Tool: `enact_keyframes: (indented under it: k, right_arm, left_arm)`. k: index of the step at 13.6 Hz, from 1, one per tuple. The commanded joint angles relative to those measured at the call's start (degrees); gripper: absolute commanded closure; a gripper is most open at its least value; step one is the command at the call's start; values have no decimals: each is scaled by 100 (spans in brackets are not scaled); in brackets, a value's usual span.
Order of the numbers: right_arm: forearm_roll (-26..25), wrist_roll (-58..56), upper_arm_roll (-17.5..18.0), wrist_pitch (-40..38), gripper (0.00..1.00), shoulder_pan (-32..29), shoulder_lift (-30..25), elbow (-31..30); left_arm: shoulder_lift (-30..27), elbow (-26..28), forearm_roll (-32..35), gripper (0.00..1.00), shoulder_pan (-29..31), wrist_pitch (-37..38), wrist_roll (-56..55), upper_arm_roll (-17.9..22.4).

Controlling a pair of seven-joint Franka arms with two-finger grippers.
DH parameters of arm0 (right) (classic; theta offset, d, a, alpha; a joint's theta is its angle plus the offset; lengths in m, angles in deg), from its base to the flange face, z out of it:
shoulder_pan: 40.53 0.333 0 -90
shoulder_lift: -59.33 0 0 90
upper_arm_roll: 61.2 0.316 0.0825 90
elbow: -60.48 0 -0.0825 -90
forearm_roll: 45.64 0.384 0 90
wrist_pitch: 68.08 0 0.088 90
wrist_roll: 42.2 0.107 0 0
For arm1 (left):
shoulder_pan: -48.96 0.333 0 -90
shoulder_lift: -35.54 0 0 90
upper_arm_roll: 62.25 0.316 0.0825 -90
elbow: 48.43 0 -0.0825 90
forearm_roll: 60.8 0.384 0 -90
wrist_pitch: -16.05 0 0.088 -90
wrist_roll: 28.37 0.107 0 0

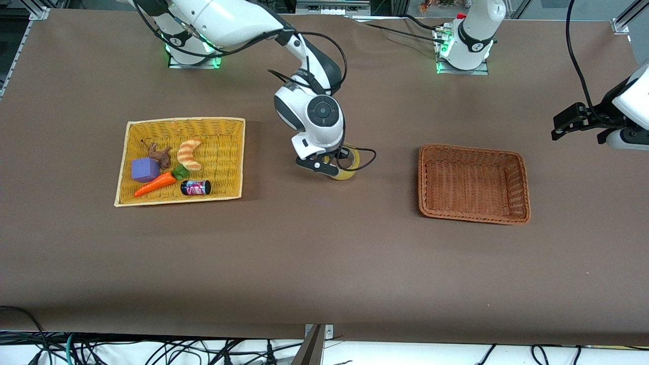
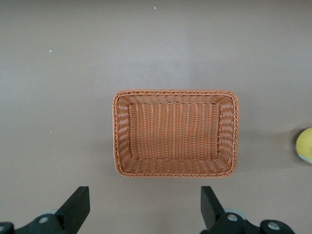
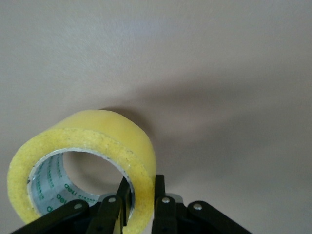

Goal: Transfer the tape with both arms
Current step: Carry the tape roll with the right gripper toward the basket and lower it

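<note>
1. Front view shows a brown table (image 1: 324,263) with both arm bases along its top edge.
2. Reaching from its base, the right arm (image 1: 243,25) bends down to the middle of the table, between the two baskets.
3. The left arm (image 1: 474,30) waits off at its own end of the table, with its wrist showing at the edge of that view.
4. A yellow basket (image 1: 223,126) sits toward the right arm's end and holds a croissant toy (image 1: 189,154), a carrot (image 1: 154,184), a purple block (image 1: 144,169), a brown figure (image 1: 160,155) and a small dark can (image 1: 195,188).
5. An orange-brown basket (image 1: 474,215) sits toward the left arm's end with nothing visible inside it; the left wrist view looks straight down into it.
6. The left gripper (image 1: 570,121) hangs in the air past that basket at the left arm's end, its fingers (image 2: 78,204) spread wide and holding nothing.
7. The right gripper (image 3: 141,195) is clamped on the tape (image 3: 97,146), one finger inside the ring and one outside, pinching its wall.
8. The tape is tilted on edge in that grip over the bare middle of the table; whether it touches the cloth I cannot tell.
</note>
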State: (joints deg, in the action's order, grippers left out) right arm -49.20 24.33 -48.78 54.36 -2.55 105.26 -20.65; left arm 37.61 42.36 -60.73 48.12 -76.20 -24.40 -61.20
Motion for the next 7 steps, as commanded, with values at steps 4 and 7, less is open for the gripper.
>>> enact_keyframes:
  k: [4, 7]
  right_arm:
    - [22, 53, -21, 122, 90, 34, 320, 255]
    - [-92, 0, -21, -26, 0, 42, 92, 272]
  left_arm:
    - [135, -237, 116, 0, -39, 93, 87, -8]
    - [135, -237, 125, 0, -74, 93, 96, -17]
